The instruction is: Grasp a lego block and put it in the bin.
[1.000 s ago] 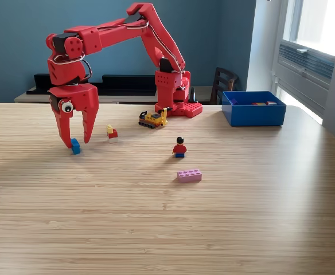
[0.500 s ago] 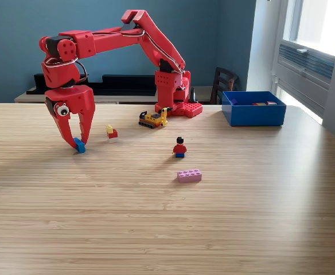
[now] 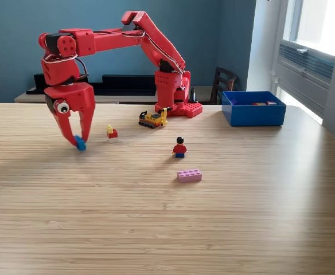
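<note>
Now | gripper (image 3: 79, 142) clamped on blue block (image 3: 80, 144), which a second ago sat on the table (image 3: 213, 229) between my tips and is not yet lifted | grasp looks done, carry comes next | bin (image 3: 253, 114) well apart at the exterior view's right, beyond the figure (image 3: 179, 148) and pink brick (image 3: 189, 175)
</note>
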### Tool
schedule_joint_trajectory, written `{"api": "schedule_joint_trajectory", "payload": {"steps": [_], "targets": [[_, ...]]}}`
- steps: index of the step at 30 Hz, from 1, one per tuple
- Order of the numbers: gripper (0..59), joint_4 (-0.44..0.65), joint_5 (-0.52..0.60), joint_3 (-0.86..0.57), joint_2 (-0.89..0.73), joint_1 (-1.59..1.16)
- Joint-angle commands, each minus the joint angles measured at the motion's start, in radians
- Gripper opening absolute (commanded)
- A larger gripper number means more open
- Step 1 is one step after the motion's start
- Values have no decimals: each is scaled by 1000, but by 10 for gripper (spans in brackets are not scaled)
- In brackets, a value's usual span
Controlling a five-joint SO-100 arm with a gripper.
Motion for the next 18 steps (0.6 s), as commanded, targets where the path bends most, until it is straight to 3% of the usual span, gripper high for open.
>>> {"api": "schedule_joint_trajectory", "payload": {"steps": [1, 11, 18], "targets": [[0, 66, 29, -72, 262, -143], [0, 98, 34, 304, 887, -649], [0, 106, 34, 607, 1080, -1186]]}}
